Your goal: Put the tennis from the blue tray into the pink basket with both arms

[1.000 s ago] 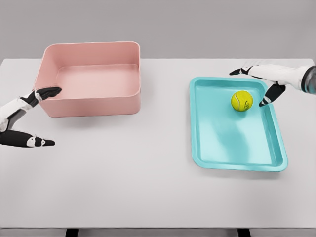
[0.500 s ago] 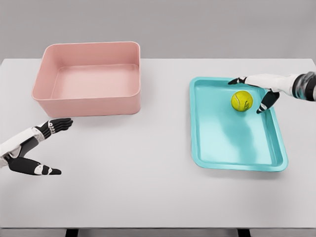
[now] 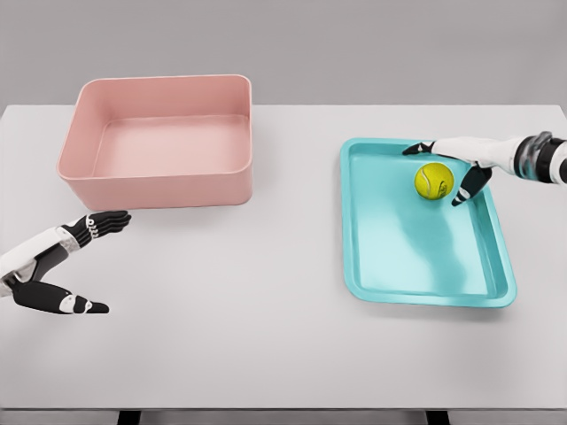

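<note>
A yellow-green tennis ball (image 3: 434,181) lies in the upper part of the blue tray (image 3: 425,266) on the table's right side. My right hand (image 3: 440,171) reaches in from the right edge, its fingers spread around the ball, one above it and the thumb beside its right side; it holds nothing. The pink basket (image 3: 159,181) stands empty at the back left. My left hand (image 3: 93,261) hovers open over the table at the lower left, in front of the basket.
The white table (image 3: 248,301) stretches between basket and tray. Its front edge runs along the bottom of the view, with dark legs showing below.
The right hand has moved left and closer around the ball. The left hand dropped from the basket's front wall toward the lower left, then barely moved.
</note>
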`<state>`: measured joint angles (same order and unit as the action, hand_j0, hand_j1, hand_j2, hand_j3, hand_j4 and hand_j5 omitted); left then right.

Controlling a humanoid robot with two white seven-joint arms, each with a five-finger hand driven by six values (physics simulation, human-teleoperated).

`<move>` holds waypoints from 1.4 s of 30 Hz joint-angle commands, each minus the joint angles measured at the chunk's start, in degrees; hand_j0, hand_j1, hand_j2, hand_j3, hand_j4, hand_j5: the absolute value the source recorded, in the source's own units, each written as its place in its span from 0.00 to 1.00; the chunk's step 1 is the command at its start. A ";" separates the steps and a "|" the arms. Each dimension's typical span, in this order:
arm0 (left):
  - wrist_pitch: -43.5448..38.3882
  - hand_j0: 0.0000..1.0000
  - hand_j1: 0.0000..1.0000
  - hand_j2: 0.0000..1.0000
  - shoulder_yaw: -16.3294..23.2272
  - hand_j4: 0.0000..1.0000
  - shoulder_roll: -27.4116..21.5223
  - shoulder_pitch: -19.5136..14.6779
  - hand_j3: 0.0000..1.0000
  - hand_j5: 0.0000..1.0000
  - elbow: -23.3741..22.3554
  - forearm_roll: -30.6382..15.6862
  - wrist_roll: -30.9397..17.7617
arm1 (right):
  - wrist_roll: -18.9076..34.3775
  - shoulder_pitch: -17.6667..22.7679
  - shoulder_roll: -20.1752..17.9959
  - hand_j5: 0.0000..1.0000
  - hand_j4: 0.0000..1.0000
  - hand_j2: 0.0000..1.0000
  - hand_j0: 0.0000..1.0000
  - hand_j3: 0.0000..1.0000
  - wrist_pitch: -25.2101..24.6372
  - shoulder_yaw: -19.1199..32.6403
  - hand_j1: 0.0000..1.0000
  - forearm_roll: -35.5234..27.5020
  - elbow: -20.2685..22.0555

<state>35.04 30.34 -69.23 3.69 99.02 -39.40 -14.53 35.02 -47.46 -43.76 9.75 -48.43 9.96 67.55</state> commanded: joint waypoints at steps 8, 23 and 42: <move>-0.04 1.00 1.00 1.00 -0.36 1.00 -1.00 0.00 1.00 1.00 0.65 -0.33 -0.06 | -0.02 0.00 0.17 1.00 1.00 1.00 1.00 1.00 0.27 -0.08 1.00 -0.20 -0.57; -0.04 1.00 1.00 1.00 -0.10 1.00 -1.00 0.00 1.00 1.00 0.73 -0.24 -0.06 | -0.02 0.00 0.61 0.50 0.50 0.50 0.50 0.50 0.54 -0.35 0.50 -0.99 -0.75; -0.04 1.00 1.00 1.00 -0.10 1.00 -0.38 0.35 1.00 1.00 0.30 0.46 0.03 | -0.02 0.00 1.05 0.45 0.45 0.45 0.45 0.45 8.71 7.65 0.45 -1.08 0.13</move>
<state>35.04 30.23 -69.77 3.95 99.42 -38.94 -14.51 34.99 -47.46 -42.73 16.18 -42.63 9.22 67.48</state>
